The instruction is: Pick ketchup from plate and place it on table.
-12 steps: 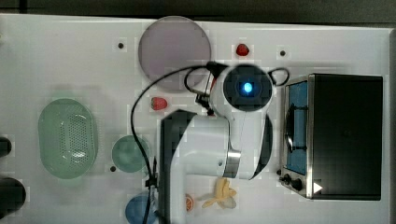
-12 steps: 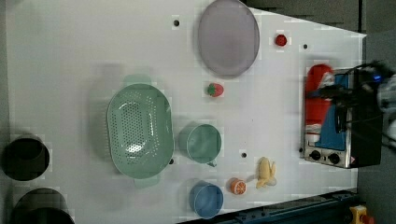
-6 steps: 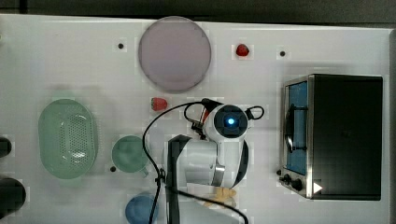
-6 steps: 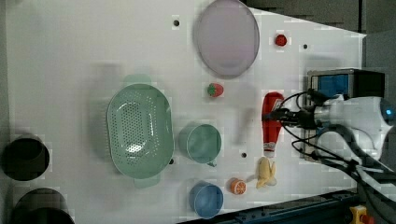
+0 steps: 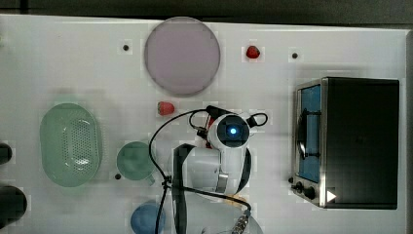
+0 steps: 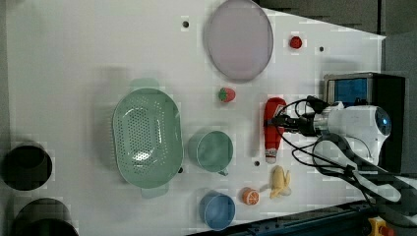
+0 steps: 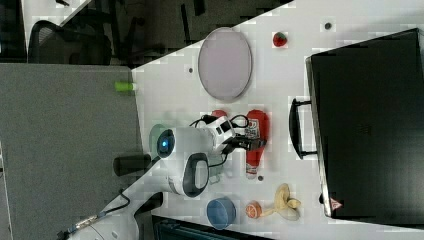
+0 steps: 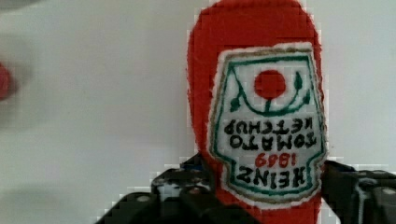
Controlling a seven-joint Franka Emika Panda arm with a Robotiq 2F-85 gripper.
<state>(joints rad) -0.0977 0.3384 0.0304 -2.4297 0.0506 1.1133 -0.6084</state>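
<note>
Ketchup (image 6: 273, 129) on table (image 6: 74, 59), plate (image 6: 239, 39) bare

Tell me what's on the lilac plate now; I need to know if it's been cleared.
The plate is bare across its whole face. The ketchup bottle lies on the white table, apart from the plate, with the gripper at it.

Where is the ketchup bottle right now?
The ketchup lies on the white table between the gripper fingers, off the lilac plate. In the left view it sits right of the teal bowl, above the banana.
</note>
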